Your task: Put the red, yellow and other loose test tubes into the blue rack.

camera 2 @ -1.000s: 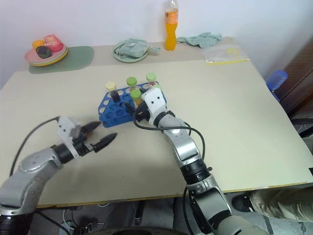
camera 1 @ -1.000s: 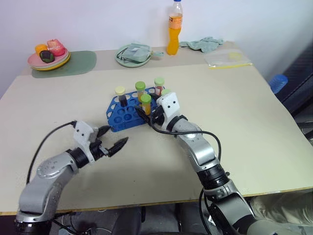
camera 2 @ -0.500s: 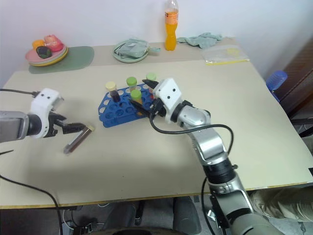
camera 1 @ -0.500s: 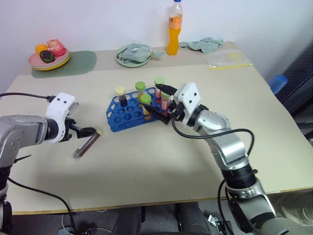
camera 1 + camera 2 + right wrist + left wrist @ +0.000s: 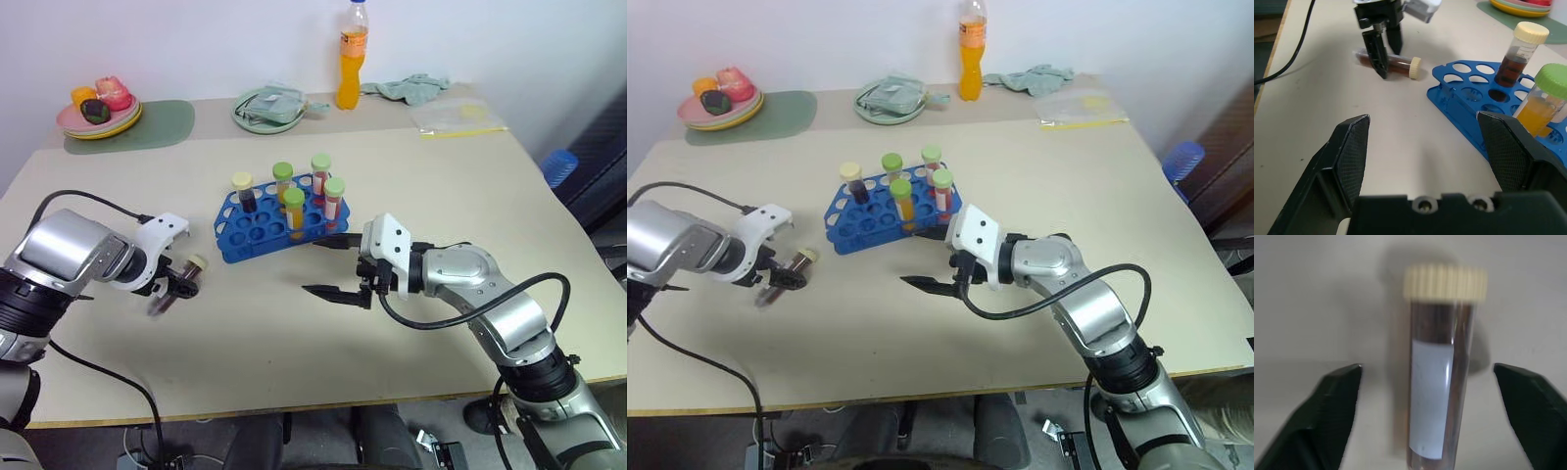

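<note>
The lying brown tube [image 5: 1442,367] is being straddled by the parted left claw [image 5: 174,286]; an off-centre closing could roll it away.

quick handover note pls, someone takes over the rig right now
Left gripper: fingers apart, straddling the brown tube that lies flat on the table, not gripped yet.
Right gripper: open, empty, just in front of the blue rack.
Done: five capped tubes stand in the rack.
Left: close on the brown tube, lift it and seat it in a free hole.
</note>
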Robot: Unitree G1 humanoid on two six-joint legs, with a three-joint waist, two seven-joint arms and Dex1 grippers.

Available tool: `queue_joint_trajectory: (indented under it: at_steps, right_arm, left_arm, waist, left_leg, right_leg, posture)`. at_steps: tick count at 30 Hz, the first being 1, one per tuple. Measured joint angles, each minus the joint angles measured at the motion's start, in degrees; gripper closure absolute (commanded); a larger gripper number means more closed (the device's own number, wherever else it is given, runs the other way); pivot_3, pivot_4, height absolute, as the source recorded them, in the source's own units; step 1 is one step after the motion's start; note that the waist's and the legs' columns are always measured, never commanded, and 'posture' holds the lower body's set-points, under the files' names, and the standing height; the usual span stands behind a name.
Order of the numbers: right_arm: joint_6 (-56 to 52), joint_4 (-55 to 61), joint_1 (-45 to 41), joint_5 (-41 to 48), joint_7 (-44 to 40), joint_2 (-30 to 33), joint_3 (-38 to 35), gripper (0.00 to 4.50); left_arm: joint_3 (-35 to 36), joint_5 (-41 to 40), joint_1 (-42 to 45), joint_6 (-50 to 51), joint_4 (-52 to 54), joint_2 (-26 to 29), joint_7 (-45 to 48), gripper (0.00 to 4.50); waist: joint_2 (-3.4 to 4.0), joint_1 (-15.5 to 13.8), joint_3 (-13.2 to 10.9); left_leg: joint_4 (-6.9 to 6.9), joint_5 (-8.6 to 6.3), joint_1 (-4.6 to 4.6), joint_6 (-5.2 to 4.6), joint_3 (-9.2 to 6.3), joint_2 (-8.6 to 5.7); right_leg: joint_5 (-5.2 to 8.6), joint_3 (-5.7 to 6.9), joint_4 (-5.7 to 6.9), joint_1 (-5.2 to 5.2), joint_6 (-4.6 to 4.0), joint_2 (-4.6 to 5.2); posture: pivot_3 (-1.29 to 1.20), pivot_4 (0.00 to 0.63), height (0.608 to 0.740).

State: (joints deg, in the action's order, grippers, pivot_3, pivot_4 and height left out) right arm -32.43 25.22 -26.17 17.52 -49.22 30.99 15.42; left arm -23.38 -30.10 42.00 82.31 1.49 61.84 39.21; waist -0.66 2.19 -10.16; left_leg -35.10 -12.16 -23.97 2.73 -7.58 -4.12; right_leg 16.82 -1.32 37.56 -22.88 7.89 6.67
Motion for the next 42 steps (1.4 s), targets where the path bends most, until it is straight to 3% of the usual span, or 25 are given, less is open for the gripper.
queue_joint_trajectory:
  at_steps: [4,8,11,14,16,18,20,22,27,31,42]
  right_arm:
    - [0.2,0.0,0.0,-0.4,0.6,-0.1,0.0,0.61]
    - [0.6,-0.1,0.1,-0.6,0.7,-0.3,0.2,0.61]
    - [1.3,-0.3,0.3,-1.2,0.9,-0.2,0.3,0.61]
    - [2.0,-1.0,1.8,-1.7,1.7,-0.1,-0.2,0.61]
    - [3.0,-1.9,3.7,-2.5,2.5,-0.1,-0.4,0.61]
    - [4.1,-3.3,5.8,-3.9,3.5,0.0,-0.4,0.61]
    - [4.1,-4.1,6.9,-3.9,4.4,-0.2,-0.5,0.61]
    - [4.1,-4.2,7.1,-3.8,5.0,-1.0,-0.6,0.61]
    - [4.6,-5.3,7.2,-4.5,5.7,-1.1,-0.6,0.61]
    - [5.0,-5.5,7.2,-5.3,6.4,-1.2,-0.7,0.61]
    - [5.1,-5.5,7.7,-5.6,7.9,-2.4,-0.7,0.61]
  left_arm:
    - [0.0,1.5,-0.3,-0.4,0.0,0.8,1.4,3.67]
    - [3.6,2.4,-2.8,-1.0,-0.3,1.4,1.0,3.67]
    - [16.5,4.8,-7.8,-8.0,-1.7,-1.9,-5.3,3.67]
    - [32.3,10.4,-17.1,-32.7,4.9,-9.9,-14.4,3.67]
    - [40.3,7.7,-21.2,-39.2,13.4,-16.8,-15.7,3.67]
    - [44.9,-0.4,-24.5,-40.6,22.8,-26.4,-15.8,3.67]
    - [40.5,0.0,-26.7,-44.3,28.8,-33.6,-18.4,3.67]
    - [32.8,5.7,-27.5,-49.5,31.5,-36.8,-21.1,3.67]
    - [19.9,21.0,-27.9,-62.4,28.1,-45.3,-29.5,3.67]
    - [17.4,28.4,-29.4,-67.7,22.6,-48.8,-34.4,3.67]
    - [18.8,28.3,-28.8,-67.5,14.1,-50.6,-32.9,3.67]
  waist:
    - [-0.01,0.1,0.0]
    - [-0.01,0.3,0.0]
    - [-0.03,0.2,0.0]
    - [-0.22,-0.2,0.1]
    - [-0.26,-0.9,0.1]
    - [-0.23,-1.7,0.1]
    - [-0.27,-2.3,0.1]
    - [-0.28,-2.5,0.2]
    - [-0.22,-2.4,0.2]
    - [-0.22,-2.3,0.2]
    - [-0.22,-2.4,0.2]
  left_leg:
    - [0.01,0.0,0.0,0.0,-0.01,0.0]
    - [0.02,0.0,-0.01,0.0,-0.03,0.01]
    - [-0.01,0.01,-0.08,0.0,-0.15,0.02]
    - [-0.05,0.15,-0.3,0.25,-0.19,0.1]
    - [-0.08,0.15,-0.38,0.27,-0.15,0.07]
    - [-0.16,0.13,-0.39,0.23,-0.11,0.02]
    - [-0.26,0.11,-0.41,0.19,-0.1,-0.01]
    - [-0.28,0.06,-0.38,0.1,0.05,-0.11]
    - [-0.23,0.03,-0.18,0.05,0.14,-0.07]
    - [-0.21,0.03,-0.18,0.03,0.13,-0.07]
    - [-0.23,0.03,-0.18,0.03,0.1,-0.07]
  right_leg:
    - [0.0,0.0,0.0,-0.01,0.0,0.0]
    - [0.0,0.0,0.04,-0.07,0.0,-0.01]
    - [0.0,-0.02,0.12,-0.19,-0.01,0.01]
    - [-0.02,-0.03,0.06,-0.34,-0.02,0.16]
    - [-0.04,-0.05,-0.09,-0.32,0.0,0.21]
    - [-0.07,-0.07,-0.12,-0.26,0.06,0.27]
    - [-0.14,-0.04,-0.1,-0.21,0.15,0.25]
    - [-0.24,-0.05,-0.1,-0.2,0.1,0.15]
    - [-0.25,-0.08,-0.12,-0.08,0.09,0.1]
    - [-0.25,-0.07,-0.15,-0.07,0.09,0.09]
    - [-0.24,-0.04,-0.16,-0.03,0.1,0.09]
  posture:
    - [0.0,0.15,0.74]
    - [0.0,0.15,0.74]
    - [0.0,0.15,0.74]
    - [0.0,0.15,0.74]
    - [0.0,0.15,0.74]
    - [0.0,0.15,0.74]
    - [0.0,0.15,0.74]
    - [0.0,0.15,0.74]
    - [0.0,0.15,0.74]
    - [0.0,0.15,0.74]
    - [0.0,0.15,0.74]
